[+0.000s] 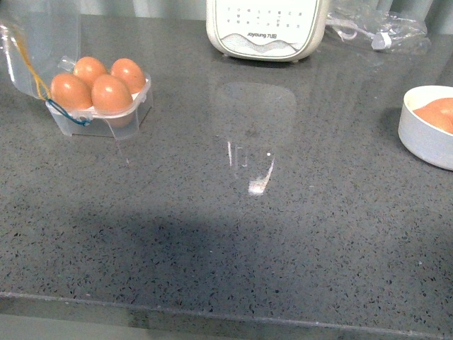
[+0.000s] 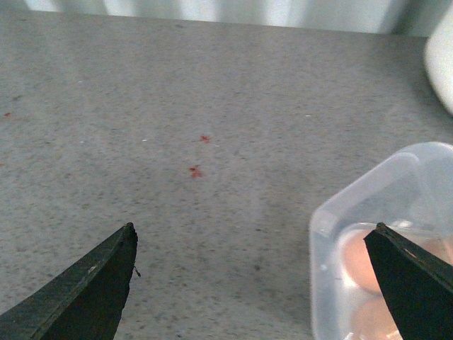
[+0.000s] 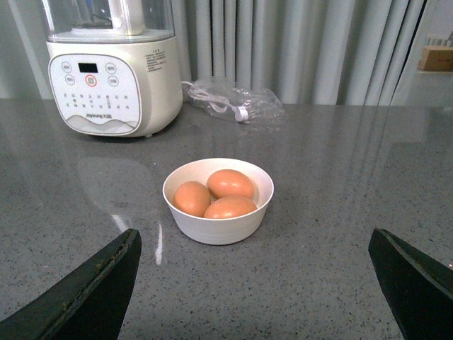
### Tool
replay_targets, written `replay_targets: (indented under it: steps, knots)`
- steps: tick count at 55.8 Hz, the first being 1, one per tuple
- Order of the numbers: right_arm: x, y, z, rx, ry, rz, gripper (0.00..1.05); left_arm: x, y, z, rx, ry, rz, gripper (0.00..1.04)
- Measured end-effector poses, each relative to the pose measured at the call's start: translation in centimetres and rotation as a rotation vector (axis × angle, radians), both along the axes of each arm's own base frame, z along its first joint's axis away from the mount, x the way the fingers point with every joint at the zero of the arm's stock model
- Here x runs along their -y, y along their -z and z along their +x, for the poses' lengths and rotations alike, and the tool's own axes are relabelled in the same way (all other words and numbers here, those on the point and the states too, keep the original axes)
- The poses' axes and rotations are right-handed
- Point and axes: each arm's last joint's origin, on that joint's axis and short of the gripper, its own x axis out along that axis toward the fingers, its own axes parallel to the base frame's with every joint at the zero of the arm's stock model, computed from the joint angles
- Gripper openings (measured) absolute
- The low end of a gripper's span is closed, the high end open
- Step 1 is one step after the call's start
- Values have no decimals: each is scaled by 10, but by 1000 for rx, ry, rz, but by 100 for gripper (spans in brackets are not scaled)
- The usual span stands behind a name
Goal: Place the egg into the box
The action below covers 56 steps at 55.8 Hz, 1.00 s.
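Four eggs [image 1: 111, 94] are seated in the box [image 1: 113, 127], one to each cup, so every cup is filled. They are stood on end, with long axes roughly upright. The task's egg cannot be singled out among them, since all look alike. The box is set on the counter [image 1: 233, 241] at the far left, and its lid [image 1: 39, 42] is held open and raised at its left side.

At the far right a bowl [image 1: 425, 134] is placed, well apart from the box. In the right wrist view three further eggs [image 3: 230, 183] are seen lying in it on their sides, touching one another, with long axes roughly level.

The left gripper [image 2: 253, 230] is held above the counter just beside the box, with its fingers spread wide and nothing between them. The right gripper [image 3: 255, 237] is likewise spread wide and empty, with the bowl seen beyond its tips.
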Motion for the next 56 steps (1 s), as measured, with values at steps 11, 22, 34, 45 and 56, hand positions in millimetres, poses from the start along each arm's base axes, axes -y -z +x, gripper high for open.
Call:
replay_targets:
  steps: [11,22,34,45,56]
  knots:
    - [0,0,0,0,0,0,97,28,-12,-12,-4,96,-87,98]
    - [0,0,0,0,0,0,97,58,0,-30,-94,234,-102,98]
    - [0,0,0,0,0,0,97,63,-10,-48,-102,270,-84,98]
    - [0,0,0,0,0,0,97,49,-33,-64,-40,235,-86,98]
    - [0,0,0,0,0,0,97,17,-69,-95,109,165,-85,98]
